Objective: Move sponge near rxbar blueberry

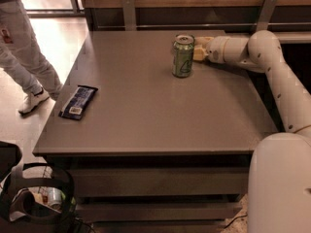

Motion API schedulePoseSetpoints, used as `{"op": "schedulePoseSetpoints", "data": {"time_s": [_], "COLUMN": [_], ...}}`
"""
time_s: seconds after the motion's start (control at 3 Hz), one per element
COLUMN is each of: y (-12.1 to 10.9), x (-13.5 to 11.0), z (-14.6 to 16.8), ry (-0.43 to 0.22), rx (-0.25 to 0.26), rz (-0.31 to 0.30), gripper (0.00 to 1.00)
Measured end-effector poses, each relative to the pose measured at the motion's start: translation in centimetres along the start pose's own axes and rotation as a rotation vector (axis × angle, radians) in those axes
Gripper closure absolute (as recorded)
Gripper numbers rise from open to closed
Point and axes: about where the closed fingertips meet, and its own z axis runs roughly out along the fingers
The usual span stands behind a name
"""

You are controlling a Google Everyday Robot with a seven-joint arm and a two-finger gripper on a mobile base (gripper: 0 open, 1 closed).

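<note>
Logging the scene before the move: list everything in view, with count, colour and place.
table: one, grey-brown, centre of view.
soda can: one, green, upright on the table's far right part.
sponge: one, green, mostly hidden just behind the can, at the claw.
rxbar blueberry: one, dark blue with a white patch, flat near the table's left edge.
bystander: one, light trousers and white shoe, on the floor left of the table.
dark looped item: one, black, on the floor lower left; cannot tell what it is.
arm: one, white, reaching in from the lower right.
claw: one, pale, at the sponge behind the can.
</note>
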Motion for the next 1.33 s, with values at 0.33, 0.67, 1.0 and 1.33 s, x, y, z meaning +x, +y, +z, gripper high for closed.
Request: {"op": "schedulePoseSetpoints", "data": {"time_s": [0.33,0.67,1.0,1.33], "y": [0.2,0.1,-0.2,-0.4], "x": [0.0,-1.0,-3.2,-6.1], "z": [0.3,-0.1,-1.7,-4.1], "ry": [0.0,0.014,0.041,0.039], "rx": [-0.004,0.01,0.043,0.068], "rz": [0.001,-0.023,-0.069,-0.11], "gripper": [1.0,1.0,1.0,1.0]}}
